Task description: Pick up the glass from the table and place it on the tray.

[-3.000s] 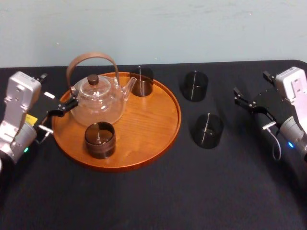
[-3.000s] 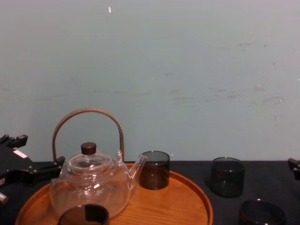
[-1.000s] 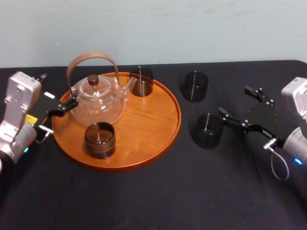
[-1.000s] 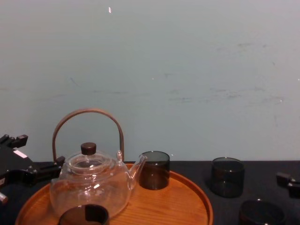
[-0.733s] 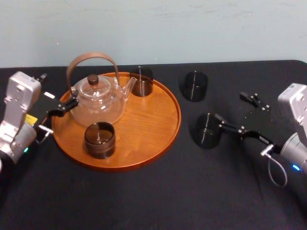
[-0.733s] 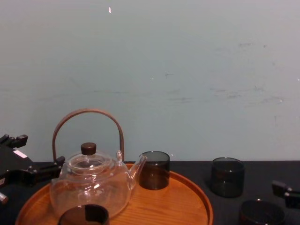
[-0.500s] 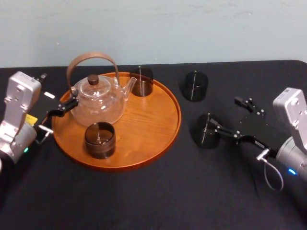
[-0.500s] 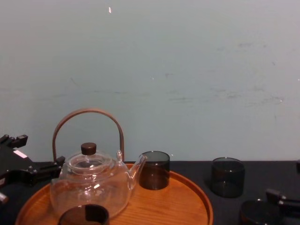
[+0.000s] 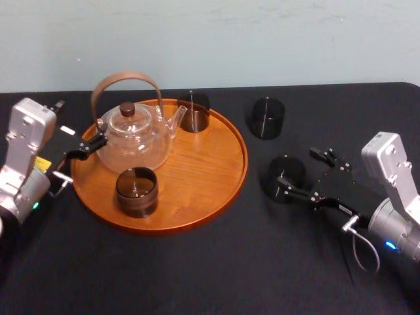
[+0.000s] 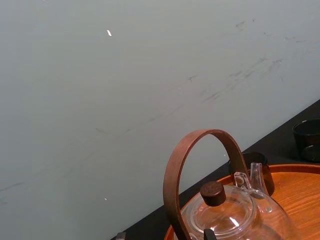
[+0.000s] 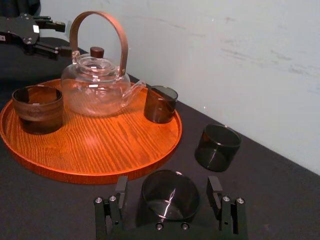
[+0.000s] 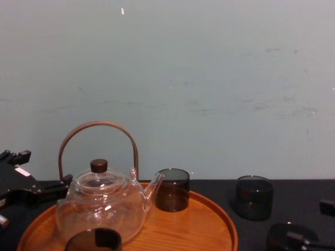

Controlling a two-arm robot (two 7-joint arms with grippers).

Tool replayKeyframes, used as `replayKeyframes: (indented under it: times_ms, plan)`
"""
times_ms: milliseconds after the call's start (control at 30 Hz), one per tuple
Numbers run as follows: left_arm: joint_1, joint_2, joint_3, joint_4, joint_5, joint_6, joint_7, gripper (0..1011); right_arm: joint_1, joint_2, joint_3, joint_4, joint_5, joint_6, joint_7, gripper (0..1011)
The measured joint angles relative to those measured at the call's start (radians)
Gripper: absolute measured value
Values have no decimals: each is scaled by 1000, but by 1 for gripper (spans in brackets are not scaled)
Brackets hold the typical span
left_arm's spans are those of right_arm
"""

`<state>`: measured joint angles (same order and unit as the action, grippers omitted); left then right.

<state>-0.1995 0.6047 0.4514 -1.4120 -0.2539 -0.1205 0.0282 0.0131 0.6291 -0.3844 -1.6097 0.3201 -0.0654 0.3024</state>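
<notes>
Right gripper near glass | right wrist view: gaps | left gripper near tray

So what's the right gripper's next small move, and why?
Probably lower the open right gripper onto the glass: its fingers don't yet flank the short dark smoked-glass tumbler standing on the matte black table, beside the round orange-brown wooden tray. The left gripper sits beside the tray.

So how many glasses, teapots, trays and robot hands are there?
Dark glasses: 4 (near tray glass, far tray glass, far table glass, near table glass)
Glass teapot: 1
Tray: 1
Grippers: 2 (right gripper open close to the near table glass, left gripper parked beside the teapot)
Total: 8
</notes>
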Motion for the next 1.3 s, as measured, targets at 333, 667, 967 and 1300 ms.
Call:
replayKeyframes:
  times_ms: [333,667,967,1300]
  plan:
    - [0,0,0,0,0,0,0,1010,-1,-24,10,26,-16,8,23,1002]
    - [0,0,0,0,0,0,0,1010,-1,-46,25,44,-35,17,39,1002]
    - [0,0,0,0,0,0,0,1009,10,-73,34,80,-51,20,60,1002]
    - [0,0,0,0,0,0,0,1010,37,-111,39,143,-68,25,85,1002]
